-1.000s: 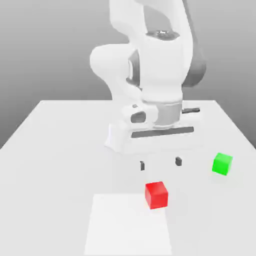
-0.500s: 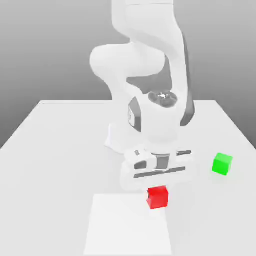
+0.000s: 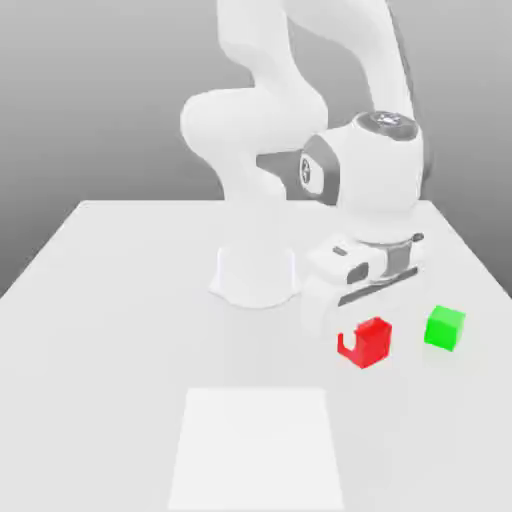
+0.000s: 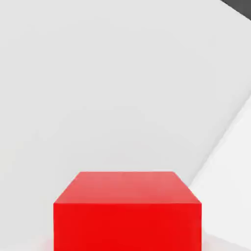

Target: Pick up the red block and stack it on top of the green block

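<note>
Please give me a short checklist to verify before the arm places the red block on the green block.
1. gripper shut on the red block: ok.
2. Red block lifted off the table: ok, it hangs under the hand.
3. Green block resting on the table, nothing on top: ok.
4. Red block directly above the green block: not ok, it is beside it, toward the exterior view's left.
5. Red block high enough to pass over the green block: cannot tell.

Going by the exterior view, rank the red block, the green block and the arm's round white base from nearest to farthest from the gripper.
1. The red block: held in the gripper, right under the hand.
2. The green block: on the table just to the exterior view's right.
3. The round white base: farther off, toward the exterior view's left and back.
</note>
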Tool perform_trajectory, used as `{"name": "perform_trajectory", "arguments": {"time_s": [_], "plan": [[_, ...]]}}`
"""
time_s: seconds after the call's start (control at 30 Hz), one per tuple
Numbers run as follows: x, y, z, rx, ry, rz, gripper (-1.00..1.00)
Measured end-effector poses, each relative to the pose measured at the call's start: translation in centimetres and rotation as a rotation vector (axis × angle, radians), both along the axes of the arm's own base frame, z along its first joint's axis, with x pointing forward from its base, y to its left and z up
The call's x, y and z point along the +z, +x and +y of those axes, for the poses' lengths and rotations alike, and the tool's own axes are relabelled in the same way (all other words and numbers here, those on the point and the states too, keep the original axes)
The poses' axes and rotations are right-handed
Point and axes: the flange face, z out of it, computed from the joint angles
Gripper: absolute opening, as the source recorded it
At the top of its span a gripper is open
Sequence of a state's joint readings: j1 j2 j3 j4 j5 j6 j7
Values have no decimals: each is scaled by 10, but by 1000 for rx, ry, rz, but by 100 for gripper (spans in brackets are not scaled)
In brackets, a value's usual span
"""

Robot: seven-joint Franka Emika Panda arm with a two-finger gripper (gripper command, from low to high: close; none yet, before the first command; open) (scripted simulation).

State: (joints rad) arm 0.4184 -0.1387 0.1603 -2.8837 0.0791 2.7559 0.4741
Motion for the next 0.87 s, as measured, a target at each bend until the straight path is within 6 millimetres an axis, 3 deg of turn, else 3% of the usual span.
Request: {"name": "perform_trajectory", "arguments": {"time_s": [0.2,0.4,0.53,0.77,0.8,0.87], "plan": [[11,-53,73,446,-1,-3,-100],[17,-124,129,887,-12,-1,-100],[2,-132,137,946,-19,-6,-100],[-43,-134,136,950,-17,-4,-100],[-47,-135,136,952,-16,-2,100],[-47,-135,136,952,-16,-2,100]]}}
